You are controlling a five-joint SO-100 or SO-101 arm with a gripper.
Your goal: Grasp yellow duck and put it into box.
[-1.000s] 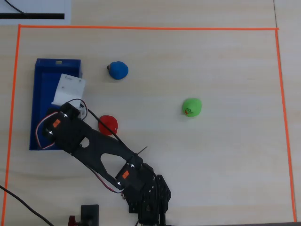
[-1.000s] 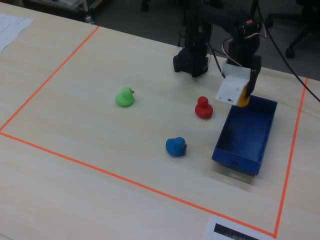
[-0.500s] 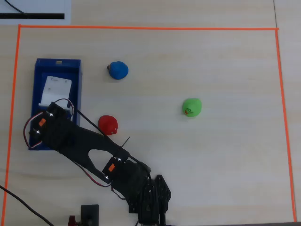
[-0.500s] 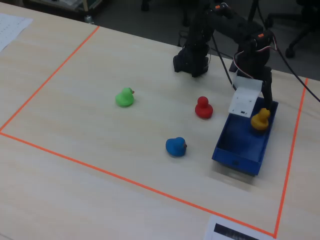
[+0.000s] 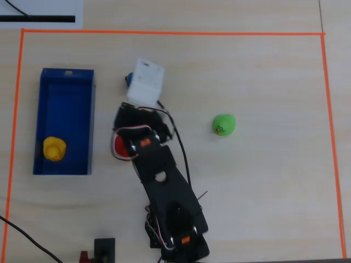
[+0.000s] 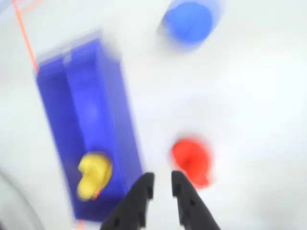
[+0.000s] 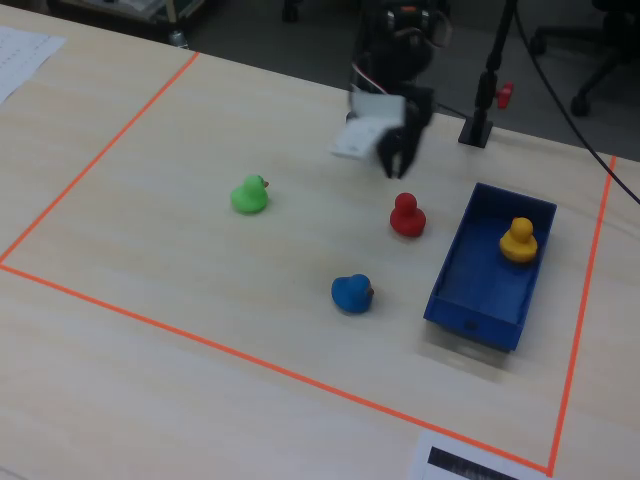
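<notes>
Surface: a pale wood-grain table (image 5: pixel 263 181) with a work area marked off by orange tape (image 5: pixel 164 33); office chair legs and dark floor show behind it in the fixed view.
Gripper: the gripper (image 7: pixel 394 160) hangs above the table, its two black fingers (image 6: pixel 139 201) close together with a narrow gap between them and nothing held.
Just under the gripper: the red duck (image 7: pixel 406 216) sits near the fingertips in the fixed view; in the wrist view it lies just past them on the right.
Farther out: the blue duck (image 7: pixel 352 293) is beyond the red one; the green duck (image 5: pixel 224 124) is well apart, on the side away from the box.
Yellow duck: the yellow duck (image 5: pixel 54 149) rests inside the box (image 5: pixel 82 126), well clear of the gripper, near the box end closest to the arm's base.
Progress: judging by this, the duck is delivered and released; only the arm's retreat to rest seems left.
Duck heading: it stands upright; in the fixed view the head sits on top, but the beak is too small to tell where it faces.
Box axis: the box's long side runs up and down the overhead view, parallel to the nearest tape line.
</notes>
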